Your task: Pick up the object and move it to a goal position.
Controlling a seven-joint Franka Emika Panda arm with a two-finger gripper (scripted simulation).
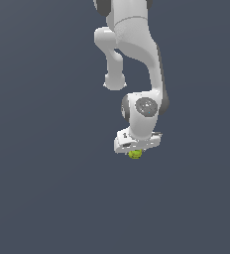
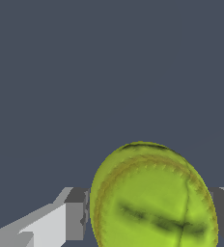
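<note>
The object is a small yellow-green ball (image 1: 135, 154) with dark seam marks, showing just under the white hand of the arm in the exterior view. The wrist view has the ball (image 2: 152, 198) large between the two grey fingers (image 2: 75, 214), one on each side and both against it. My gripper (image 1: 135, 152) is shut on the ball, and the white hand above hides most of it in the exterior view. Whether the ball rests on the floor or hangs above it cannot be told.
A plain dark grey-blue surface (image 1: 47, 188) fills both views. The white arm (image 1: 137, 44) comes down from the top of the exterior view. Nothing else shows.
</note>
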